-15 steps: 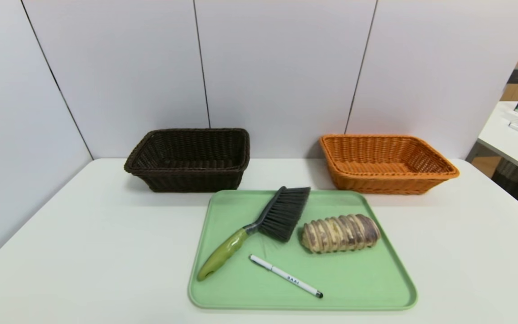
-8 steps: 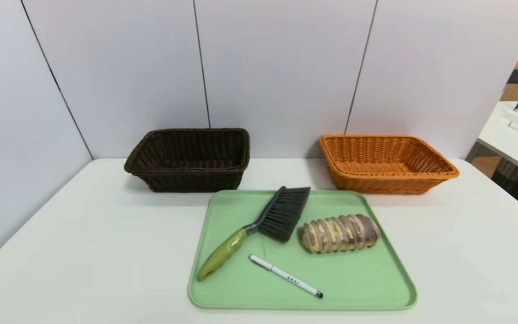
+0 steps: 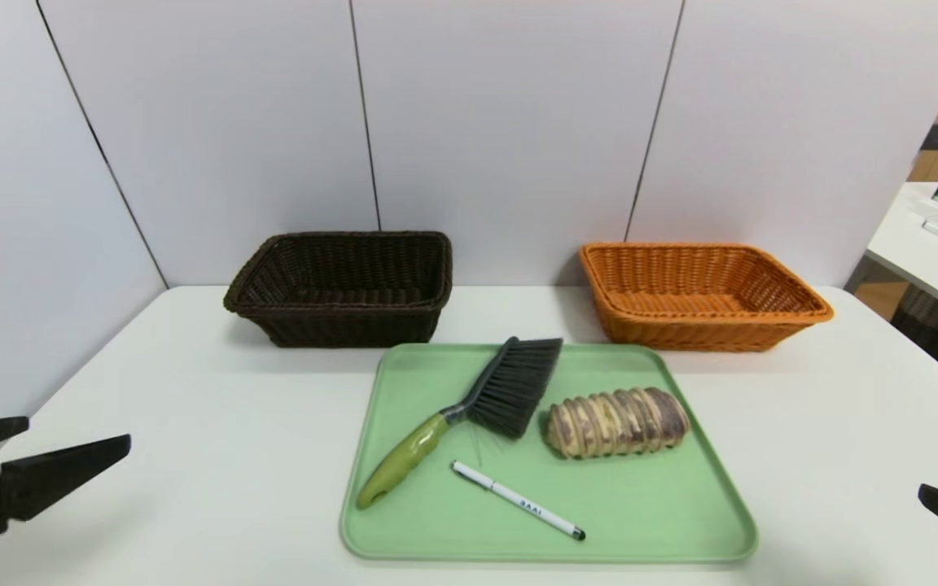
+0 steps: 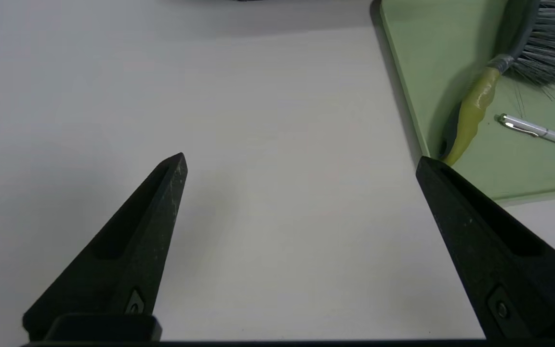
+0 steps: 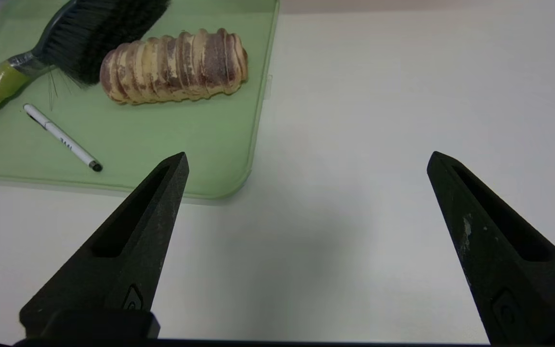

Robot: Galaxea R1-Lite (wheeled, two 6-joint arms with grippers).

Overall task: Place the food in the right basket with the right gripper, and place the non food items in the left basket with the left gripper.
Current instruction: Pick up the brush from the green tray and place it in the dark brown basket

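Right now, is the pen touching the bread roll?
Apart. The head view shows bare green tray between the pen and the bread roll.

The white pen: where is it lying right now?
In the head view the pen lies on the green tray, toward its near edge, just in front of the brush and the bread roll.

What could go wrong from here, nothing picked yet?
1. The brush bristles touch or nearly touch the bread roll; the open right gripper may snag them.
2. The pen lies flat on the tray; the open left gripper may slip on it.
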